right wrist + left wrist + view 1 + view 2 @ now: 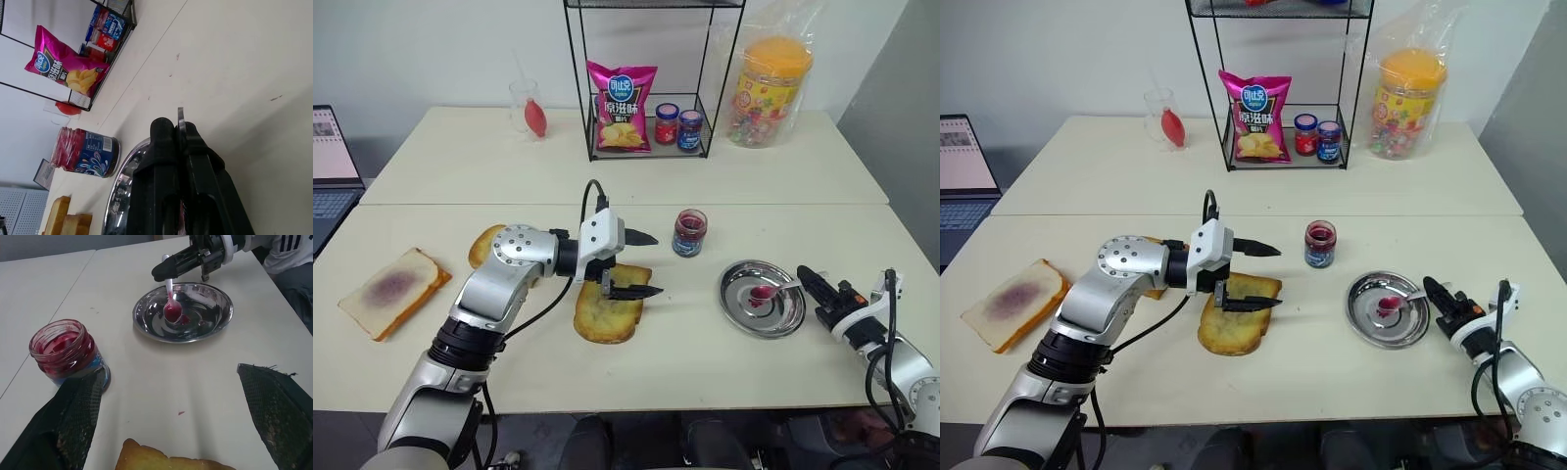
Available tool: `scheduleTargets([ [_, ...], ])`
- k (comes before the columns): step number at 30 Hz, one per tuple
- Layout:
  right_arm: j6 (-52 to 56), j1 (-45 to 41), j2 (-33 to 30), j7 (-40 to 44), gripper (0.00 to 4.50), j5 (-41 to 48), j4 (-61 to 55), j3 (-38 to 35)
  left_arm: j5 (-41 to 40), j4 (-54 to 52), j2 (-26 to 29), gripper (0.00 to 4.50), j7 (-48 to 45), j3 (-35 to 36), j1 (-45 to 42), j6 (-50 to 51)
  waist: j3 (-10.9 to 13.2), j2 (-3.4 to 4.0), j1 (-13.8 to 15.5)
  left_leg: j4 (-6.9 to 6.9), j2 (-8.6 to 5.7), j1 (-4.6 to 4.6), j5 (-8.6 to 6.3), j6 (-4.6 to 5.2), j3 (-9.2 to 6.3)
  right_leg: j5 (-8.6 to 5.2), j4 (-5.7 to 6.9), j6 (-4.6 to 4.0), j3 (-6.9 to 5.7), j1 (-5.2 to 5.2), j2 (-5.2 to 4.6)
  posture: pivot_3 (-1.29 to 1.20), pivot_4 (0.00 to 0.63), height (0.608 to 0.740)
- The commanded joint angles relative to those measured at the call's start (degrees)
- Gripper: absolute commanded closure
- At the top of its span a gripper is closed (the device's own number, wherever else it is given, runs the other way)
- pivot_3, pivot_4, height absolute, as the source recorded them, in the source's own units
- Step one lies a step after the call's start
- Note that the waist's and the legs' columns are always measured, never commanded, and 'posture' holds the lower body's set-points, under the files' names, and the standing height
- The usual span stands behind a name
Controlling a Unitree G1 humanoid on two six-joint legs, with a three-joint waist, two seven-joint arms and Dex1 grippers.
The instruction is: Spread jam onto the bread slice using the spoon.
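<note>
Your two pale tables (pixel 724 176) sit pushed together, and on the far one a black wire rack (pixel 646 88) holds a pink crisp bag (pixel 622 108) and two lidded jars (pixel 677 127), with a big plastic tub of sweets (pixel 769 88) beside it and a clear cup (pixel 527 106) with something red in it further along. Your left gripper (pixel 644 264) hangs over the near table with its two black fingers (pixel 638 237) spread wide and holding nothing. The bread slice (pixel 607 315) lies flat directly under the lower finger, its far edge partly covered by it. Past the fingertips, just beyond the upper one, stands the open glass jar of jam (pixel 689 233), lid off. Further out in that same direction sits the round steel dish (pixel 788 315). Your right gripper (pixel 810 279) reaches the dish's rim from the other side, fingers pressed together on the handle of the spoon (pixel 172 306), whose red-smeared bowl rests in the dish on a small blob of jam. Behind your left arm, well away from the fingers, lie a golden toast slice (pixel 485 245) and a pale slice with a purple stain (pixel 393 291). A laptop (pixel 333 166) sits at the table's edge.
</note>
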Motion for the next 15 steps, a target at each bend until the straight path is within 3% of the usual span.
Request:
scheduleTargets([
  [1, 0.49, 1.46, -0.98, 0.53, 4.44, -0.90, -4.07, 0.07, -0.79, -2.48, 0.72, 0.00, -0.01, 1.79, 0.87, -0.66, 0.00, 0.01, 0.01, -0.01, 0.00, 0.00, 0.00, 0.00, 0.00, 0.00, 0.00, 0.00, 0.01, -0.01, 0.00, 0.00, 0.150, 0.740],
  [7, 3.07, 0.38, -5.17, -0.85, 4.44, 3.64, -14.57, 0.72, -3.30, -3.38, 2.21, 0.00, 0.28, 4.63, 2.55, 2.00, 0.04, 0.07, -0.15, -0.02, 0.01, -0.02, 0.00, 0.00, 0.00, -0.01, 0.00, -0.01, 0.02, -0.04, 0.00, 0.00, 0.150, 0.740],
  [12, 2.73, -8.78, -8.84, -8.06, 4.44, 14.66, -17.92, 1.28, -4.34, -1.91, 3.89, 0.00, 2.80, 9.21, 3.24, 3.86, 0.06, 0.09, -0.31, -0.01, 0.02, 0.00, 0.00, 0.01, 0.00, 0.00, 0.04, -0.01, 0.01, -0.06, 0.01, 0.00, 0.150, 0.740],
  [15, 2.56, -12.81, -9.65, -10.21, 4.44, 15.42, -17.56, 3.28, -4.18, -1.51, 3.48, 0.00, 4.34, 10.41, 3.30, 4.29, 0.05, 0.09, -0.18, -0.01, 0.02, -0.01, 0.01, 0.01, -0.01, 0.00, 0.03, -0.01, 0.01, -0.06, 0.02, 0.00, 0.150, 0.740],
])
